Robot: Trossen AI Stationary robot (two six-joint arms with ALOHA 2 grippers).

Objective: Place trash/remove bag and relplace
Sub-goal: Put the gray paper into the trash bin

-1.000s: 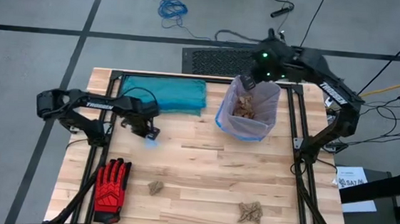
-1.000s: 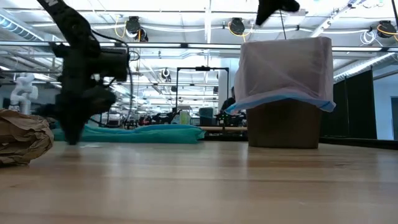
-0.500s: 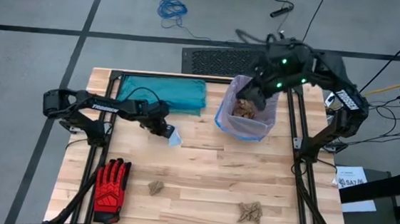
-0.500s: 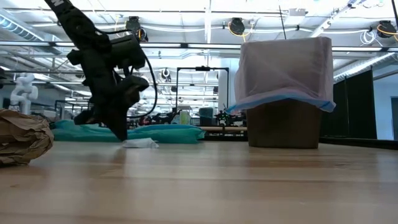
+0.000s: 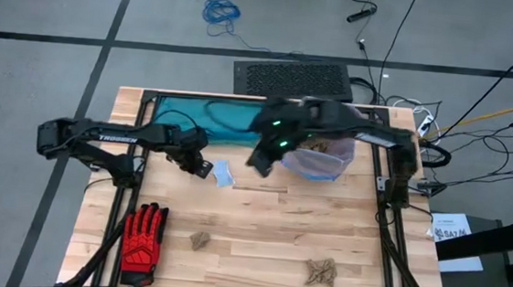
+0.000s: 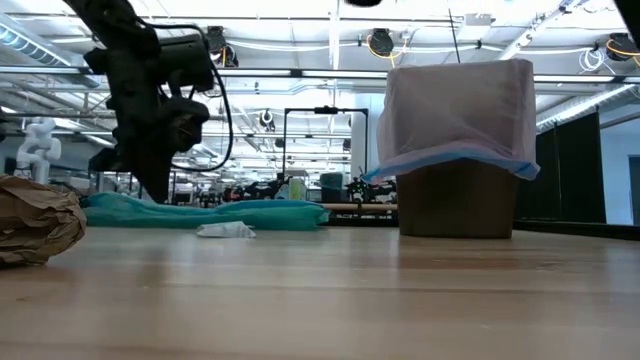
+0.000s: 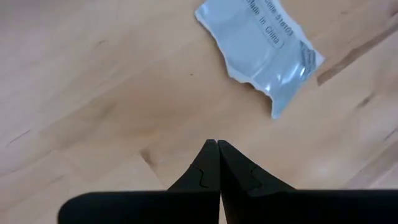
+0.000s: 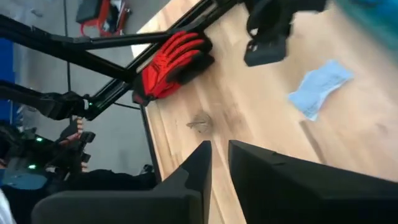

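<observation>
Seen from above, the left gripper [image 5: 201,168] hangs over the middle-left of the wooden table [image 5: 258,244] with its fingers pressed together on nothing, and the white scrap [image 5: 224,174] lies flat just beside it. Past the scrap, the right gripper [image 5: 257,162] is blurred above the boards, near the bin lined with the pale bag [image 5: 321,164], which stands at the far right part of the table with brown paper wads [image 5: 318,148] inside. A teal bag [image 5: 205,119] lies along the far edge, a red glove [image 5: 142,236] rests at the near left corner, and two more wads sit on the near boards, a small wad [image 5: 198,241] beside the glove and a larger wad [image 5: 321,273] toward the right. At table height, the left gripper [image 6: 152,190] hovers clear of the surface, the white scrap [image 6: 226,230] lies in front of the teal bag [image 6: 210,213], and the pale bag [image 6: 458,105] drapes over its brown bin. Through the left wrist camera, the fingers [image 7: 208,168] meet tip to tip, empty, with the torn scrap [image 7: 261,53] apart from them on the wood. Through the right wrist camera, the right gripper [image 8: 216,163] shows a narrow gap between its fingers and nothing in it, while the glove [image 8: 174,63], the small wad [image 8: 201,122] and the scrap [image 8: 319,88] lie on the table beyond.
</observation>
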